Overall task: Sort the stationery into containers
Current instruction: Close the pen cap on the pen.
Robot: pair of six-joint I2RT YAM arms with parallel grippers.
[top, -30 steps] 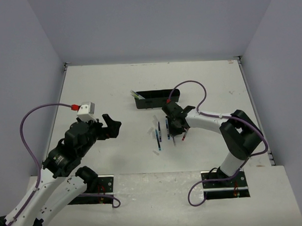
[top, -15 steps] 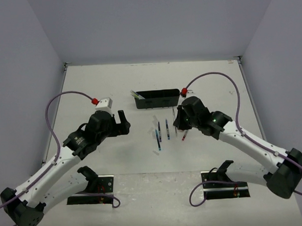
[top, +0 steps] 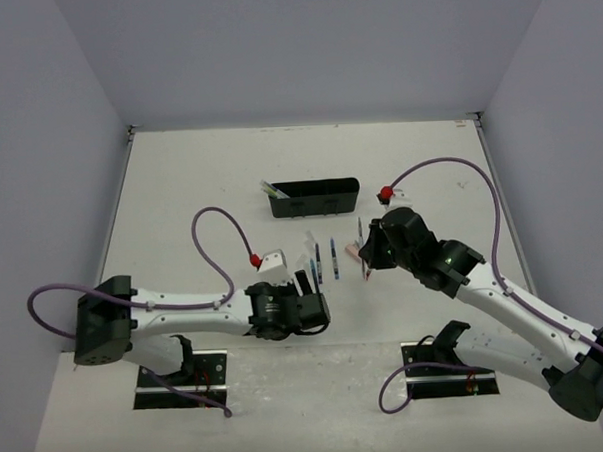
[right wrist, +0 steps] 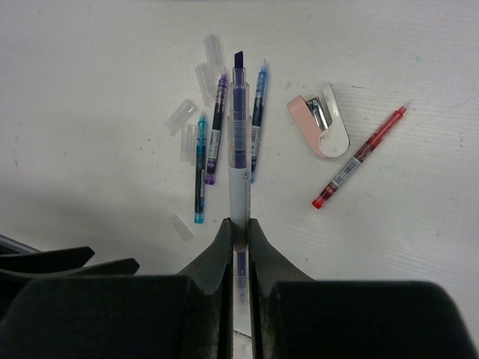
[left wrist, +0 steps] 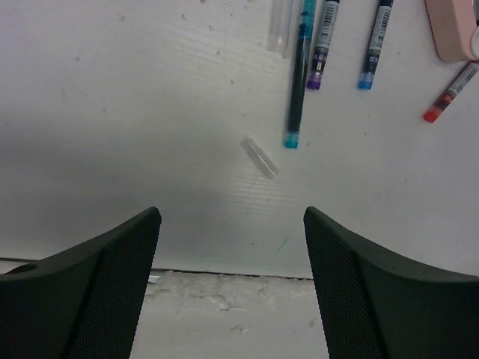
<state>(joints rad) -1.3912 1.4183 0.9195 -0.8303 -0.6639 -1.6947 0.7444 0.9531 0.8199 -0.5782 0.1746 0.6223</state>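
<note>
On the left wrist camera the top edge cuts off the teal pen [left wrist: 298, 71], the purple-tipped pen [left wrist: 322, 45] and the blue-tipped pen [left wrist: 373, 41], so I get only their lower ends. The pink-and-white item [left wrist: 451, 30] is clipped at the corner and the red pen [left wrist: 449, 93] runs off the right edge. The left tool [left wrist: 232, 217] has its spread fingers cut by the bottom edge. On the right wrist camera the clear pen [right wrist: 239, 142] loses its near end between the closed fingers of the right tool [right wrist: 239, 223]. From above, the compartments of the tray [top: 315, 199] are too small to tell, as is the yellow-green thing [top: 272, 190] at its left end.
</note>
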